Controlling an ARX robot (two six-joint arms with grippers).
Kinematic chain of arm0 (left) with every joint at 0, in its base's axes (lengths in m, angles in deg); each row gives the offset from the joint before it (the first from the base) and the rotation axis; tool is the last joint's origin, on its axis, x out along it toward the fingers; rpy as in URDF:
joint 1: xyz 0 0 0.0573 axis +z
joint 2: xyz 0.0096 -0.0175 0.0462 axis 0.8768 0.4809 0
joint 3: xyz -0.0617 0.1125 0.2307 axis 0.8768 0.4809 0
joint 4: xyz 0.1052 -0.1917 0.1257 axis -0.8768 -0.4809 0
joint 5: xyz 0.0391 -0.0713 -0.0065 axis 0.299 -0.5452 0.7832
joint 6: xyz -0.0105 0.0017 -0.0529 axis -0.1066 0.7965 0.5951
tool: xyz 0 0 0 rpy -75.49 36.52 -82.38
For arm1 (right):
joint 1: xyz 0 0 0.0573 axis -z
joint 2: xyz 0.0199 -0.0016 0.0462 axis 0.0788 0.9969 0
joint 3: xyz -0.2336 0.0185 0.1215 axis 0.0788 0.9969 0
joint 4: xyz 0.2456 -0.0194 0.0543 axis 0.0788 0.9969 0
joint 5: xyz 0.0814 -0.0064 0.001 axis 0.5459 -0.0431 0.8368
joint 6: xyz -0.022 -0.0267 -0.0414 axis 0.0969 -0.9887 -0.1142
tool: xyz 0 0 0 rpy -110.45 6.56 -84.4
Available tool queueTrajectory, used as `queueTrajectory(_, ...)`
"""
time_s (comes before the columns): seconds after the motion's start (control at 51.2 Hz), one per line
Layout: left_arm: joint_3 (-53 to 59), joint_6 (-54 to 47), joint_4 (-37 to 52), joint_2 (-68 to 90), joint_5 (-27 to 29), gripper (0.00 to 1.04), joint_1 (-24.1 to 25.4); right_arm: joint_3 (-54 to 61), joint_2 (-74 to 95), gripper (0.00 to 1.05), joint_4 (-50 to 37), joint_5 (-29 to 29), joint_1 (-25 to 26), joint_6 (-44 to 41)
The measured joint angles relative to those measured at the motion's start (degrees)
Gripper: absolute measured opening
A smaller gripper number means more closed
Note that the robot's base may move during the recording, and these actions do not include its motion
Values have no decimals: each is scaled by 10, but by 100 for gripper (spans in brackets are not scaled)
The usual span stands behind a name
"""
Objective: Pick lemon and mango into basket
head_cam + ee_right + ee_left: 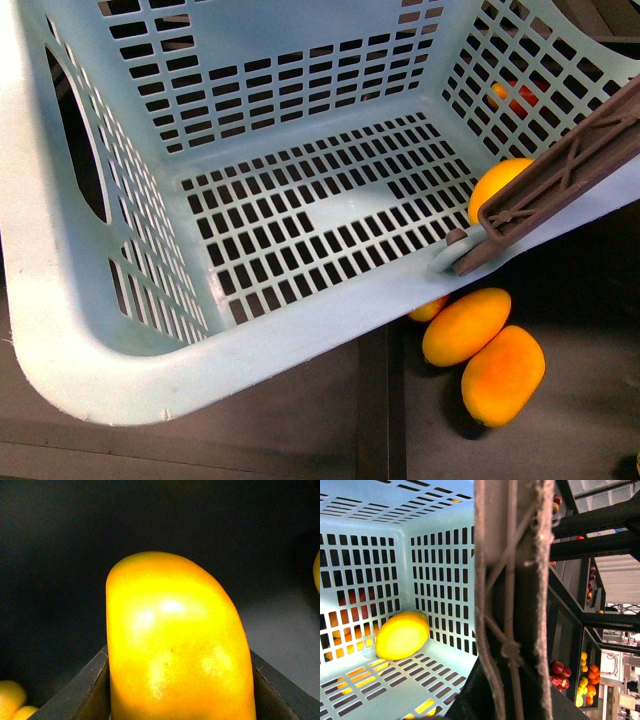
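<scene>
Ahead of the left gripper, the basket (90,330) sits behind its handle (512,605); whether that gripper is open or closed cannot be determined. The right gripper (180,695) clamps a mango (175,630). The lemon (402,635) lies in a basket corner beyond the left gripper.

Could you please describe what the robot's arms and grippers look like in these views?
The right gripper shows in its wrist view: two matte, dark grey to black fingers, flat and angular with straight edges. No cables or markings are visible on them. Neither arm appears in the front view, and the left gripper can only partly be made out in its wrist view, behind the basket handle.
</scene>
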Motion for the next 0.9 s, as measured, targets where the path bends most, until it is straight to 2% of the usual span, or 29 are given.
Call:
queueTrajectory(0.215, 0, 0, 0, 0, 0, 5, 0, 40, -187, 58, 43, 96, -3, 45)
queueTrajectory(0.293, 0, 0, 0, 0, 0, 5, 0, 50, -274, 58, 45, 123, -25, 95)
queueTrajectory(0.391, 0, 0, 0, 0, 0, 5, 0, 51, -348, 58, 41, 122, -67, 157)
queueTrajectory(0.528, 0, 0, 0, 0, 0, 5, 0, 51, -396, 58, 36, 78, -164, 222)
queueTrajectory(0.626, 0, 0, 0, 0, 0, 5, 0, 39, -398, 58, 20, 28, -265, 265)
queueTrajectory(0.723, 0, 0, 0, 0, 0, 5, 0, 17, -389, 58, 0, -9, -346, 289)
queueTrajectory(0.899, 0, 0, 0, 0, 0, 5, 0, -18, -359, 58, -10, -61, -442, 305)
